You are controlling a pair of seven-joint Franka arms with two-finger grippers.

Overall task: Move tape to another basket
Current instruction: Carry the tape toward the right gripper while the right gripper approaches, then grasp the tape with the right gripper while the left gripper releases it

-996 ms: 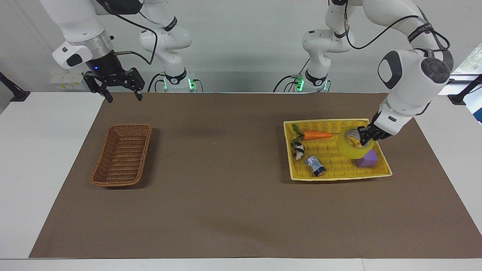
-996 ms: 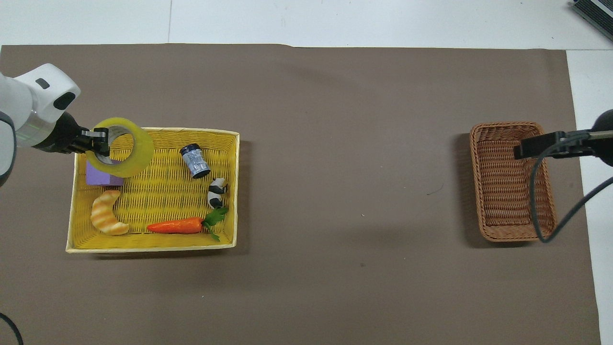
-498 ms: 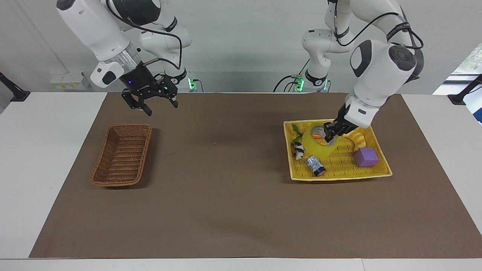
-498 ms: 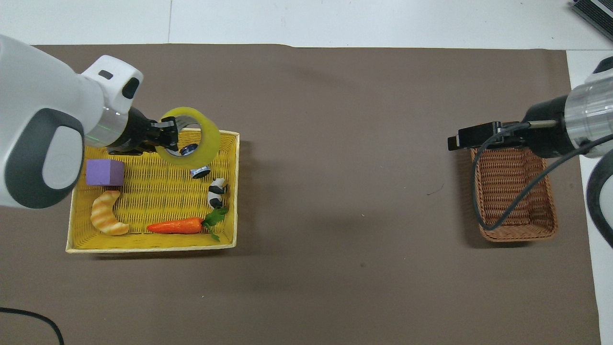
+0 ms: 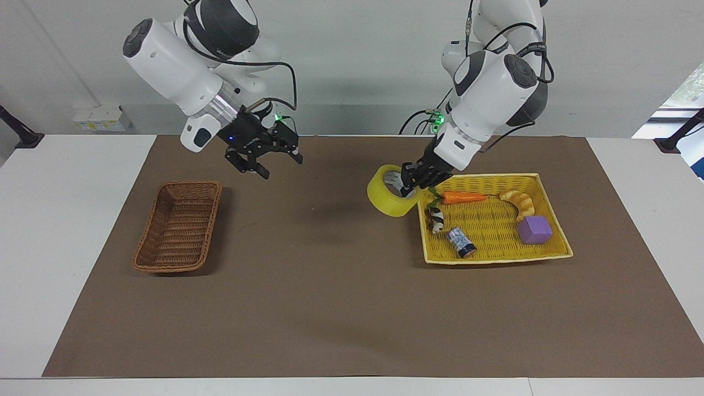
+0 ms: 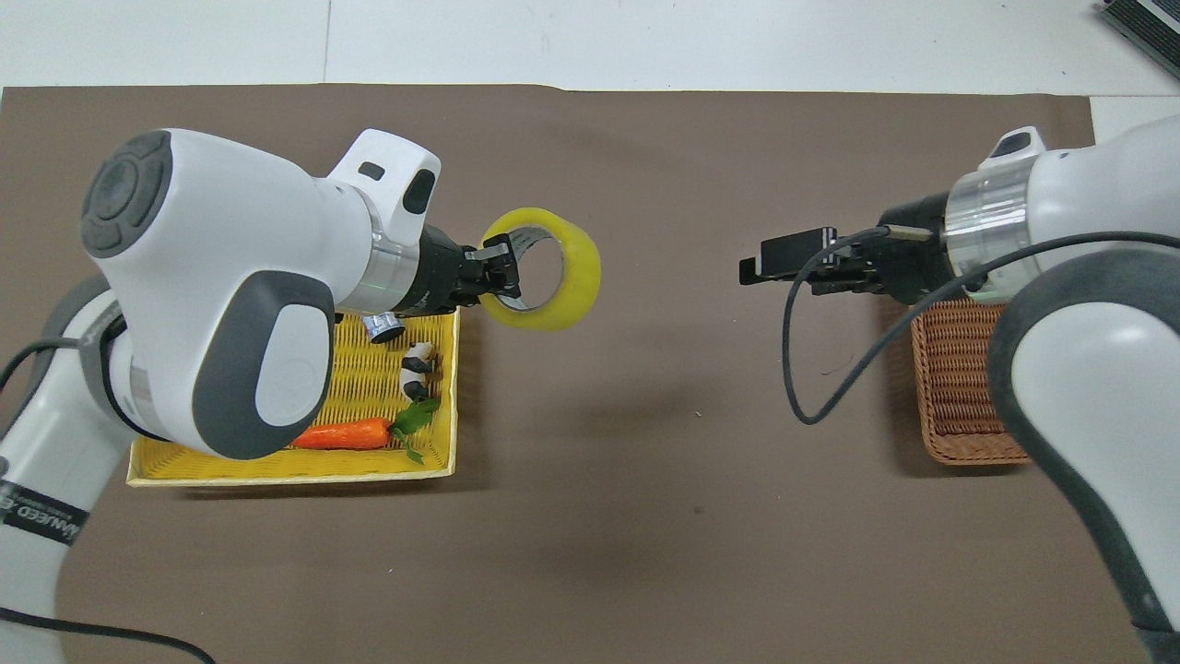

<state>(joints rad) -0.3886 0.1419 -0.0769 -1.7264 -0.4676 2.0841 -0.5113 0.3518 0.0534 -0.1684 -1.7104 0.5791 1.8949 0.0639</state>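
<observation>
My left gripper (image 5: 410, 181) is shut on the rim of the yellow tape roll (image 5: 385, 203) and holds it in the air, just past the yellow basket's (image 5: 495, 256) edge, over the brown mat toward the table's middle. The overhead view shows the same grip (image 6: 498, 277) on the tape (image 6: 581, 272). My right gripper (image 5: 281, 166) is open and empty, raised over the mat between the brown wicker basket (image 5: 177, 226) and the table's middle; it also shows in the overhead view (image 6: 751, 270). The right arm hides part of the brown basket (image 6: 959, 369) from above.
The yellow basket holds a carrot (image 5: 462, 197), a croissant (image 5: 520, 202), a purple block (image 5: 535, 229), a small blue-white can (image 5: 461, 242) and a panda toy (image 5: 436, 219). A brown mat (image 5: 330, 308) covers the table.
My left gripper has carried the tape across the yellow basket and out past its edge toward the table's middle. My right gripper has moved from beside the brown basket toward the middle.
</observation>
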